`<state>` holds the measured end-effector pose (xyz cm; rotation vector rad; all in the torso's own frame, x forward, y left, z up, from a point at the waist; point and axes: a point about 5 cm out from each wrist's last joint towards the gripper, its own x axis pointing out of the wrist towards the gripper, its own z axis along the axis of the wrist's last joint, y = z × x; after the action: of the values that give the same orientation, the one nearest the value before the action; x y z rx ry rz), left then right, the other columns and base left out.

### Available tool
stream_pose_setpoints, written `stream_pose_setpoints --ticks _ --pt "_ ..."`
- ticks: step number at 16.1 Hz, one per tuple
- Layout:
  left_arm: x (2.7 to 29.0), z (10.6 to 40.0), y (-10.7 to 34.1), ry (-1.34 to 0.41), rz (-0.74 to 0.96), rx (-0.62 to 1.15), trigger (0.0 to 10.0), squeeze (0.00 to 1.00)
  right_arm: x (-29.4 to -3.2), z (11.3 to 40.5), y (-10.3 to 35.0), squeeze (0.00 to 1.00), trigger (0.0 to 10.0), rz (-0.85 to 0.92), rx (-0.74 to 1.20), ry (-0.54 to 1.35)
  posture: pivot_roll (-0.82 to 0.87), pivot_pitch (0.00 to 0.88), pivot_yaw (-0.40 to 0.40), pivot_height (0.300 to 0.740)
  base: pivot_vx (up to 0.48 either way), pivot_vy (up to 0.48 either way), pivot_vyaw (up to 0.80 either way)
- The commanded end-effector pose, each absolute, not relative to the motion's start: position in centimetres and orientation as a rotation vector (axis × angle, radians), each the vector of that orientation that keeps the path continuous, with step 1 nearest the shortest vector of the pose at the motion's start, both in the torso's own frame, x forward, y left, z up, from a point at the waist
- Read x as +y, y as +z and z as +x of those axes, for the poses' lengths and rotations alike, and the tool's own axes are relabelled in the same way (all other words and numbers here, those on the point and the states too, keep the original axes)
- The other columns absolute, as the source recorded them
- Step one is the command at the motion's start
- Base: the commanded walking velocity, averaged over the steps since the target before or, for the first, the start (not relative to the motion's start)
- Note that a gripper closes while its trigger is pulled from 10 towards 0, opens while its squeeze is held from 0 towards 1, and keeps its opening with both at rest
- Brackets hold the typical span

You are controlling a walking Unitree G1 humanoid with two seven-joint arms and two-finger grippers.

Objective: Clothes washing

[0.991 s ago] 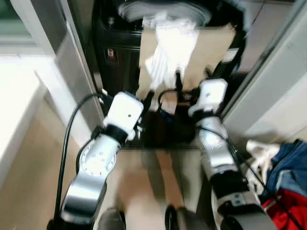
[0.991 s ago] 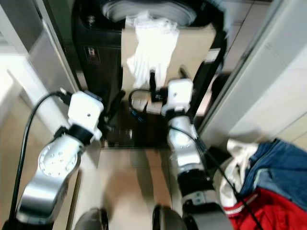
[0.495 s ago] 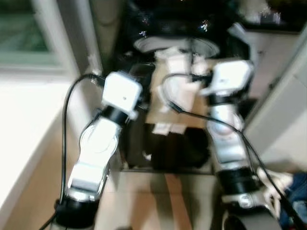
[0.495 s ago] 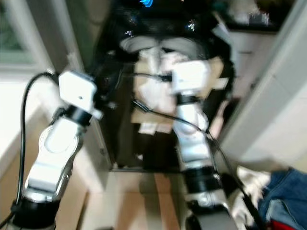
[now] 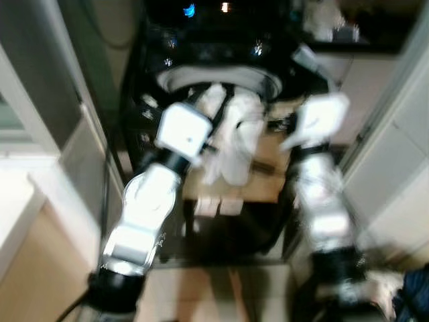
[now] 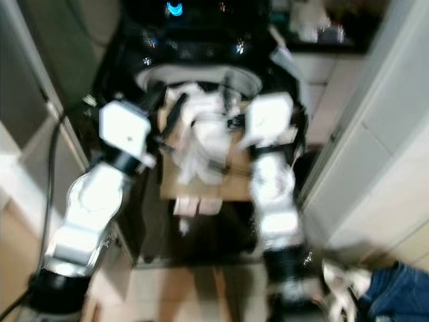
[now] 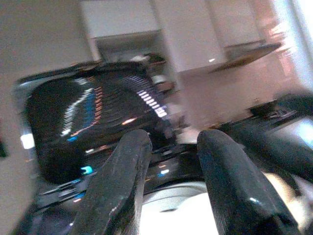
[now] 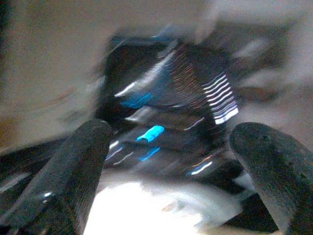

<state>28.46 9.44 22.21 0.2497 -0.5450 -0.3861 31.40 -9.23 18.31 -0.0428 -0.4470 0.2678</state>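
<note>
Up by the black washing machine [image 5: 214, 40], right gripper [image 8: 176, 161] spread wide, left gripper [image 7: 168, 161] slightly parted (white cloth [image 5: 231, 144] between arms).

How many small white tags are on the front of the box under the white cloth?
2: two white tags side by side at the lower edge of the cardboard box, below the hanging white cloth. Blur may hide more.

White cloth [image 5: 231, 137], seemingly over washer [image 5: 201, 47] rim
</note>
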Motion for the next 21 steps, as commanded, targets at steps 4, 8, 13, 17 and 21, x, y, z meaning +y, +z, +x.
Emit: stream_pose_setpoints --ticks 4,8,13,17,21 --pt "9.5 28.6 22.4 -0.349 0.254 -0.553 10.0 0.00 -11.9 30.2 14.1 0.00 10.0 -0.012 -0.234 0.299 -0.04 0.000 -0.015 0.740 0.120 0.000 0.00" --pt "10.1 27.7 22.2 -0.340 0.261 -0.535 10.0 0.00 -11.0 28.6 10.1 0.00 10.0 0.032 -0.077 0.373 -0.02 0.000 0.018 0.740 0.000 0.000 0.00" --pt "12.5 25.5 22.1 -0.315 0.325 -0.453 10.0 0.00 -6.6 31.1 6.7 0.00 10.0 -0.075 0.074 0.493 0.12 0.129 0.042 0.740 0.000 0.000 0.00" --pt "13.6 23.4 22.4 -0.276 0.357 -0.413 10.0 0.00 -5.7 34.2 7.9 0.00 10.0 -0.363 0.064 0.412 0.22 0.172 0.028 0.740 0.000 0.000 0.00" --pt "14.2 21.8 22.5 -0.235 0.376 -0.376 10.0 0.00 -5.1 36.8 11.5 0.00 10.0 -0.451 -0.002 0.366 0.29 0.200 -0.009 0.740 0.000 0.000 0.00"
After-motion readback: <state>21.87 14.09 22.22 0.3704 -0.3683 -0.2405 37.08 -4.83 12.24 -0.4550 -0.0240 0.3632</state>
